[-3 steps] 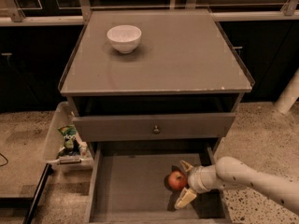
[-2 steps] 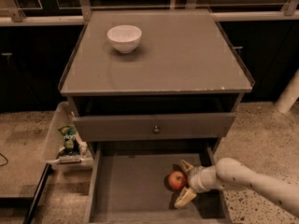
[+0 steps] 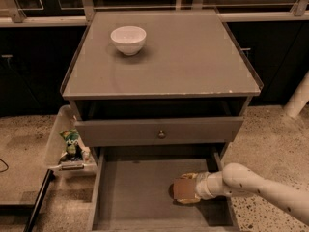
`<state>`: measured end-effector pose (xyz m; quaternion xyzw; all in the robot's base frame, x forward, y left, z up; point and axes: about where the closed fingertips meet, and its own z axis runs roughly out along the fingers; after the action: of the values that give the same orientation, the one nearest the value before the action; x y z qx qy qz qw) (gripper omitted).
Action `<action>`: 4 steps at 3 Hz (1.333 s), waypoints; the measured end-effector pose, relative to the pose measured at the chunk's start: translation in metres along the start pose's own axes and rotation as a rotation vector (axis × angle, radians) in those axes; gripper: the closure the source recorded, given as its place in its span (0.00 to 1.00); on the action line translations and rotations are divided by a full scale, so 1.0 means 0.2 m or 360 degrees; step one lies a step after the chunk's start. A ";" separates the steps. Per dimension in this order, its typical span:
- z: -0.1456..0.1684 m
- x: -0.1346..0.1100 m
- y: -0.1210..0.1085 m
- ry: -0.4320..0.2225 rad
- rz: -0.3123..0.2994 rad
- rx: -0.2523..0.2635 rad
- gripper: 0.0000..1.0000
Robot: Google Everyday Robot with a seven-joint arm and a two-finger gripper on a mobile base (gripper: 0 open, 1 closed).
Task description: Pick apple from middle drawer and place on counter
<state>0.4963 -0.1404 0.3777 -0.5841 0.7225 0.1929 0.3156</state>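
Observation:
The middle drawer [image 3: 135, 192] is pulled out at the bottom of the cabinet, its flat floor showing. My gripper [image 3: 185, 189] reaches in from the right on its white arm [image 3: 251, 185] and sits low over the right part of the drawer floor. The apple is hidden; a flat brown square at the gripper covers the spot where it lay. The counter [image 3: 188, 57] is the grey cabinet top above.
A white bowl [image 3: 128, 39] stands on the counter's back left. A drawer front with a small knob [image 3: 161, 134] hangs above the open drawer. A clear bin [image 3: 58, 144] with a snack bag sits left of the cabinet. A white post [image 3: 297, 100] stands at right.
My gripper has partly closed at the apple's spot. The apple, seen beside the gripper before, no longer shows.

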 end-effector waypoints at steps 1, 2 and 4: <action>0.00 0.00 0.00 0.0000 0.0000 0.0000 0.66; 0.00 0.00 0.00 0.0000 0.0000 0.0000 0.89; -0.03 -0.05 0.01 -0.0009 -0.0019 0.0004 1.00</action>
<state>0.4940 -0.1377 0.3889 -0.5875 0.7182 0.1918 0.3196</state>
